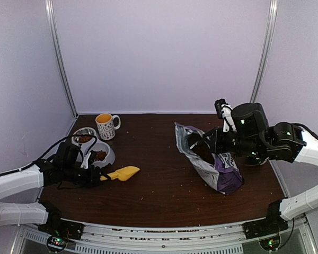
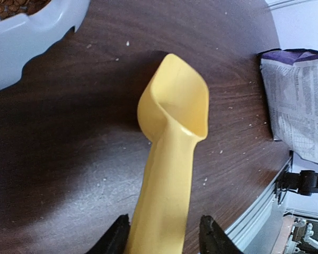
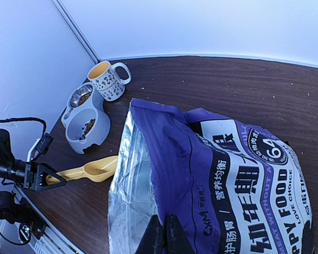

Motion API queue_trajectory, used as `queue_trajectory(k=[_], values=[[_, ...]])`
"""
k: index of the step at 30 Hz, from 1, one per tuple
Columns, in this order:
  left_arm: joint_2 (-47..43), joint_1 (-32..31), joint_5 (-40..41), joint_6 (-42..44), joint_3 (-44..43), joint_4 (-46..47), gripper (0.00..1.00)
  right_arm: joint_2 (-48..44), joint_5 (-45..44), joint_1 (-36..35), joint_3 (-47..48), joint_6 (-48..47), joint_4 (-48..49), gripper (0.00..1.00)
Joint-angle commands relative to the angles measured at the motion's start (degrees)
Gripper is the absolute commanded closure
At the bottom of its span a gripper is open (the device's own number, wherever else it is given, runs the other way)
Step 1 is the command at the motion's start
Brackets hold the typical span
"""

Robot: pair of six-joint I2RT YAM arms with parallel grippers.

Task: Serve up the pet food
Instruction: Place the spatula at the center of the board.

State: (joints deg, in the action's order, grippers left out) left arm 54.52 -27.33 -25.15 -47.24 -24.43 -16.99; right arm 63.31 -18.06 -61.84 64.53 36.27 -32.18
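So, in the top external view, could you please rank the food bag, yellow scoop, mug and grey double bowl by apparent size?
1. food bag
2. grey double bowl, partly hidden by the left arm
3. yellow scoop and mug: too alike to rank

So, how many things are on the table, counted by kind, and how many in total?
Mug: 1
Double pet bowl: 1, with kibble in both wells
Yellow scoop: 1, handle between the left end effector fingers
Pet food bag: 1, gripped by the right end effector
Total: 4
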Motion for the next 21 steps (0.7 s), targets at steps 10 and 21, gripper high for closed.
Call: queue_trajectory(k=[10, 21], values=[[3.8, -0.21, 8.19, 7.01, -2.22, -9.01, 0.21, -1.26, -0.74, 0.14, -0.6, 0.73, 0.99, 1.0], [1.1, -0.26, 19.33, 9.53, -6.11, -20.84, 0.11, -1.51, -1.01, 0.14, -0.85, 0.91, 0.85, 1.0]])
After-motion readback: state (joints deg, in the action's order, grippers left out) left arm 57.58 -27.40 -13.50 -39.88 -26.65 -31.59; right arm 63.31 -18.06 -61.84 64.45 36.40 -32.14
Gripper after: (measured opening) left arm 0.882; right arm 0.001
